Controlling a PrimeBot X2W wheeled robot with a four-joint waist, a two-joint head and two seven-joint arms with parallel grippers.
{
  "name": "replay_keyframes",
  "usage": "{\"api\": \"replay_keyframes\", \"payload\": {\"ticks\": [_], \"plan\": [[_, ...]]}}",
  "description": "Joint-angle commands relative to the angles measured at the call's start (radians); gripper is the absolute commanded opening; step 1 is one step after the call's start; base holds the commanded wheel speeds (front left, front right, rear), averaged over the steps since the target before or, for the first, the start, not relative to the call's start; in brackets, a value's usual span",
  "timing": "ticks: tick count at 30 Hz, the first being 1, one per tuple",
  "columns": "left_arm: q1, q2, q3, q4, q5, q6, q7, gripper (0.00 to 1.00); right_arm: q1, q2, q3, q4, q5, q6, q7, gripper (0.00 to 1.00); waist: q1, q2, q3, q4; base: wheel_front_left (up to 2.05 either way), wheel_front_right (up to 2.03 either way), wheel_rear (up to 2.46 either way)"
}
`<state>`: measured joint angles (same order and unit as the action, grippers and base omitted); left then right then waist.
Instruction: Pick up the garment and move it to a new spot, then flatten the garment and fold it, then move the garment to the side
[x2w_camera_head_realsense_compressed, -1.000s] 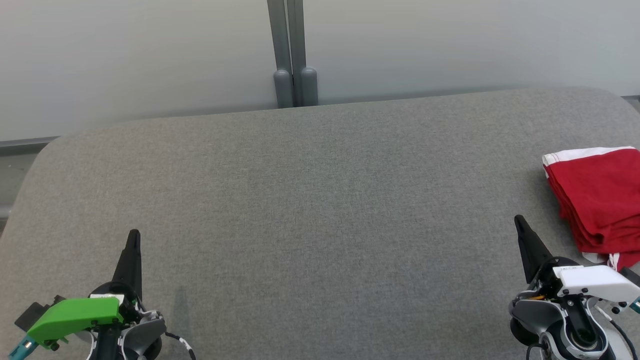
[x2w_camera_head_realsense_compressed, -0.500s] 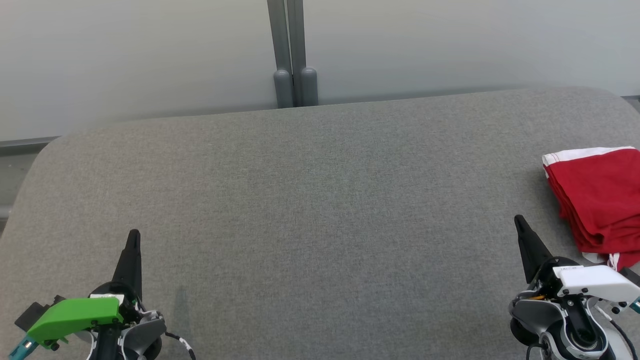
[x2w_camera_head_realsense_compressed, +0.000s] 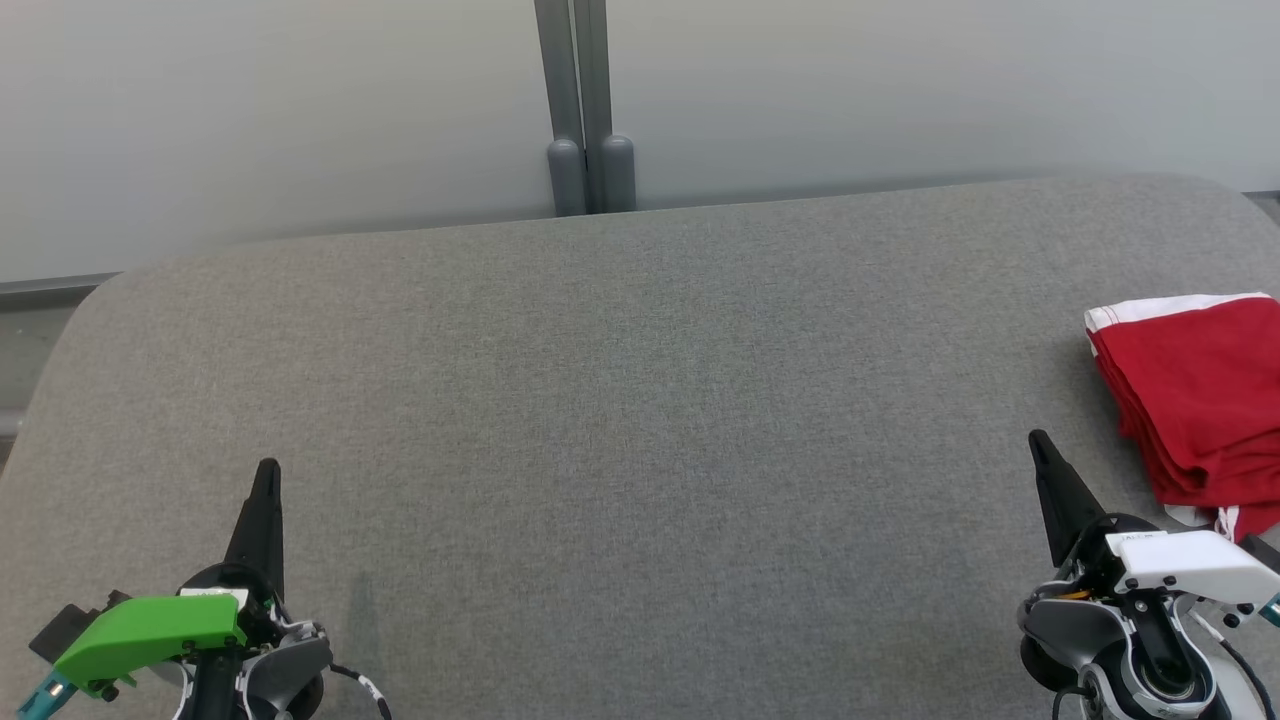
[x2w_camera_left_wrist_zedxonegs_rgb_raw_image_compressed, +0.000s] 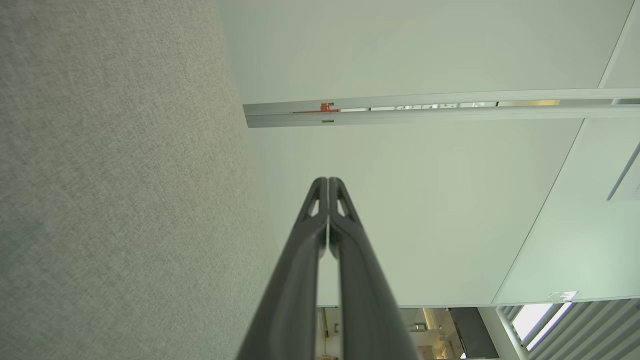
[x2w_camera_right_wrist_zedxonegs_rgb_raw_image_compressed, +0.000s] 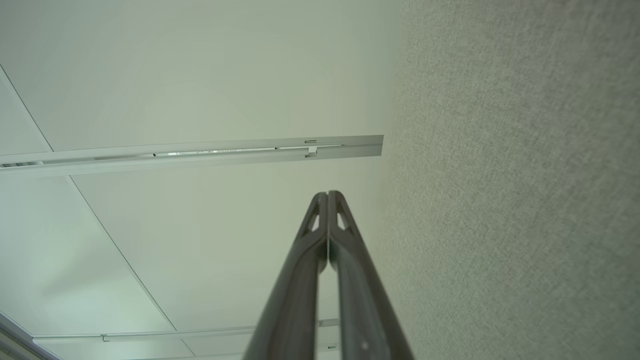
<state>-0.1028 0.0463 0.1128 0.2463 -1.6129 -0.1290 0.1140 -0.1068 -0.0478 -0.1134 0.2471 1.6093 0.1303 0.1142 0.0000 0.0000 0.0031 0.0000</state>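
You've got both arms low at the near edge of the grey fabric surface (x2w_camera_head_realsense_compressed: 640, 400). Your left gripper (x2w_camera_head_realsense_compressed: 267, 468) sits at the lower left under its green cover (x2w_camera_head_realsense_compressed: 150, 630), closed to a single point with nothing in it. The left wrist view agrees: the two dark fingers (x2w_camera_left_wrist_zedxonegs_rgb_raw_image_compressed: 297, 280) meet at the tips. Over on the right, your right gripper (x2w_camera_head_realsense_compressed: 1038, 438) under the white cover (x2w_camera_head_realsense_compressed: 1190, 562) is the same, closed and empty, its tips touching in the right wrist view too. The red garment (x2w_camera_head_realsense_compressed: 1195, 390) with its white trim lies on the surface at the far right, cut off by the frame edge. It looks folded in stacked layers, though you can't see all of it. The right gripper is near its lower left corner, not touching. Behind the surface a grey post (x2w_camera_head_realsense_compressed: 585, 100) runs up the pale wall (x2w_camera_head_realsense_compressed: 900, 90).
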Motion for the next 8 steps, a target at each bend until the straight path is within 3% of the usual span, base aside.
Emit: {"api": "replay_keyframes", "payload": {"ticks": [1, 8], "plan": [[-0.013, 0.007, 0.003, -0.002, -0.001, -0.004, 0.003, 0.00, -0.006, -0.005, -0.001, -0.004, 0.007, 0.001, 0.003, 0.00, 0.0000, 0.0000, 0.000, 0.000, 0.00, 0.00, 0.00], [-0.013, 0.007, 0.003, -0.002, -0.001, -0.004, 0.003, 0.00, -0.006, -0.005, -0.001, -0.004, 0.007, 0.001, 0.003, 0.00, 0.0000, 0.0000, 0.000, 0.000, 0.00, 0.00, 0.00]]}}
